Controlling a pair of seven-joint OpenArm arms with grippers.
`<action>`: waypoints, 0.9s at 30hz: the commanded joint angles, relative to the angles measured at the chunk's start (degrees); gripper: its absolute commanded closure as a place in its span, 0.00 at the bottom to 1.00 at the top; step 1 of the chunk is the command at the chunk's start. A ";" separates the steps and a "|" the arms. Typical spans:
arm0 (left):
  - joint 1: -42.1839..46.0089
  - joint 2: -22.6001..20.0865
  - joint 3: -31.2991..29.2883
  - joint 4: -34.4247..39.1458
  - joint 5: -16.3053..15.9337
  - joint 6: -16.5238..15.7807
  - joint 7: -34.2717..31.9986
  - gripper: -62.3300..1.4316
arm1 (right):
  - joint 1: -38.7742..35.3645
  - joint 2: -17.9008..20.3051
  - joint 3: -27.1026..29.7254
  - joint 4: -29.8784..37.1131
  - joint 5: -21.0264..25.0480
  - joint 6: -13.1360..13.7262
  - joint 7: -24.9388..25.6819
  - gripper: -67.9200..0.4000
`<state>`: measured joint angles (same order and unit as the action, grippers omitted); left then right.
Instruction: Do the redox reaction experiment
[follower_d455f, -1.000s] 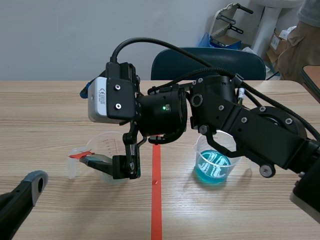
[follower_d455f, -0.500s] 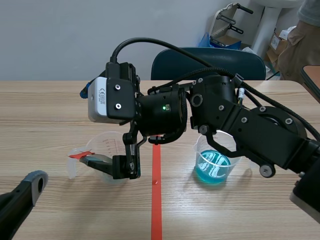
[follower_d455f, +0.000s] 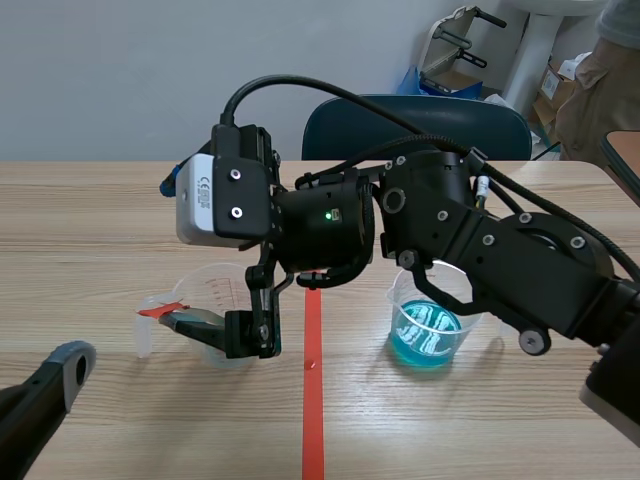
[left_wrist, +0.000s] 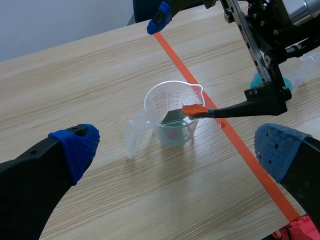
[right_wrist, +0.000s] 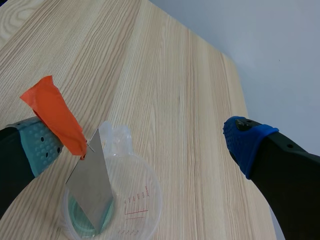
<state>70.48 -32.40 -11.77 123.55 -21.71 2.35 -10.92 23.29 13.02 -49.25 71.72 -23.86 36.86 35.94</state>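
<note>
Thin grey metal sheet (right_wrist: 92, 187) with orange tape tab (right_wrist: 55, 117) leans inside clear plastic measuring cup (left_wrist: 160, 100). Right gripper (right_wrist: 140, 142) wide open above cup, one pad (right_wrist: 37, 142) against tab; left gripper (left_wrist: 177, 150) open, near cup. Risk: tab sticks, retreat tips cup.

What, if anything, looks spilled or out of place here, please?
Nothing stands out: the clear cup and the blue-liquid cup stand upright, no spill shows, and the metal strip leans inside the clear cup.
</note>
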 joint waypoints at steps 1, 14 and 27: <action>-0.17 0.31 0.07 0.92 -0.11 -0.11 -0.85 0.00 | 1.18 -0.17 0.00 0.44 0.68 -0.22 0.26 0.00; -0.17 0.31 0.07 0.92 -0.11 -0.11 -0.85 0.00 | 1.16 -0.17 0.00 0.44 0.68 -0.22 0.24 0.00; -0.37 0.31 0.07 0.92 0.04 -0.13 -0.87 0.00 | -0.81 0.68 -1.49 0.48 0.35 1.55 -0.17 0.00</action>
<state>70.48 -32.40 -11.77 123.55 -21.69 2.35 -10.92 22.68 13.06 -50.17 71.72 -23.94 38.39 35.27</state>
